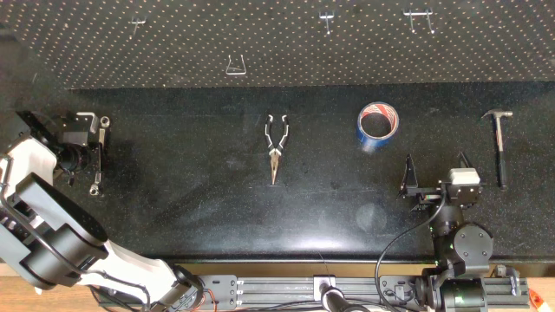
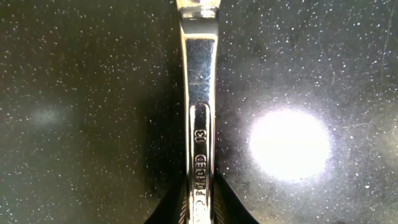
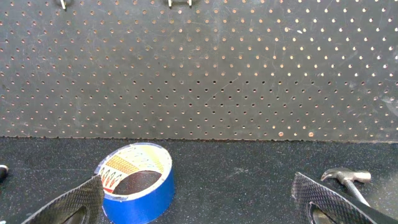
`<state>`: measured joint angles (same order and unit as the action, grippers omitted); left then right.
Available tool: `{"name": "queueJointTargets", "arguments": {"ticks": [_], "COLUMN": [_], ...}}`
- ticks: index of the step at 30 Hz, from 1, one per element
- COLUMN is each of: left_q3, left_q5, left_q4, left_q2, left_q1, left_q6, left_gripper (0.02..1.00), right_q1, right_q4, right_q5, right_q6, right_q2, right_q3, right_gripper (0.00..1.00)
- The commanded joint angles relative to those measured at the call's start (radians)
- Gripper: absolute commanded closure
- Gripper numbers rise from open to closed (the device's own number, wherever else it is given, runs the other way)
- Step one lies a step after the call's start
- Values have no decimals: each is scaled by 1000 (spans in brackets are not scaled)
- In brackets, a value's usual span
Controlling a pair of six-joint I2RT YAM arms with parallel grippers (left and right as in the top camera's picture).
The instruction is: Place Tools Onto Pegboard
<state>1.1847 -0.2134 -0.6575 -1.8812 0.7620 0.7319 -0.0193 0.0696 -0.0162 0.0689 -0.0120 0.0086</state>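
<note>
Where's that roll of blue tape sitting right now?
In the top view the blue tape roll lies on the black table, right of centre, between the pliers and the hammer, near the pegboard.

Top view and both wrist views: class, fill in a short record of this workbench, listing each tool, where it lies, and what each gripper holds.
Wrench: lying on the table, far left, clamped by the left gripper.
Pliers: centre of the table, untouched.
Tape roll: right of the pliers, untouched.
Hammer: far right, head toward the pegboard.
Right gripper: open, empty, facing the pegboard.
Hooks: bare, no tool hung yet.
</note>
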Motion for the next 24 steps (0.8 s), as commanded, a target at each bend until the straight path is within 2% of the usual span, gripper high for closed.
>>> {"name": "queueJointTargets", "arguments": {"ticks": [1, 4, 7, 13, 14, 15, 16, 19, 21, 22, 24], "left_q3": [-8, -8, -8, 1, 7, 14, 14, 14, 14, 14, 14], "left_q5": [27, 27, 27, 22, 18, 3, -43, -89, -188, -220, -206], "left_q4": [-20, -23, -23, -19, -14, 2, 3, 4, 3, 5, 3], "left_q2": [-45, -45, -45, 59, 111, 187, 249, 421, 553, 595, 657], "left_q1": [-3, -3, -3, -3, -3, -3, -3, -4, -6, -8, -71], "left_q6": [1, 1, 1, 0, -44, -113, -134, -183, -190, -238, -261], "left_gripper": [899, 899, 989, 993, 991, 993, 993, 991, 991, 991, 991], "right_q1": [4, 4, 4, 4, 4, 4, 4, 4, 4, 4, 4], "right_q4": [3, 3, 3, 3, 3, 3, 3, 3, 3, 3, 3], "right_q5": [8, 8, 8, 8, 8, 8, 8, 8, 8, 8, 8], "right_q6": [-7, -7, -7, -7, -7, -7, -7, -7, -7, -7, -7], "right_q2": [9, 9, 9, 9, 9, 9, 9, 9, 9, 9, 9], "right_q3": [-5, -5, -5, -5, -5, -5, -5, -5, -5, -5, -5], "right_gripper": [20, 18, 20, 20, 20, 20, 20, 20, 20, 20, 20]}}
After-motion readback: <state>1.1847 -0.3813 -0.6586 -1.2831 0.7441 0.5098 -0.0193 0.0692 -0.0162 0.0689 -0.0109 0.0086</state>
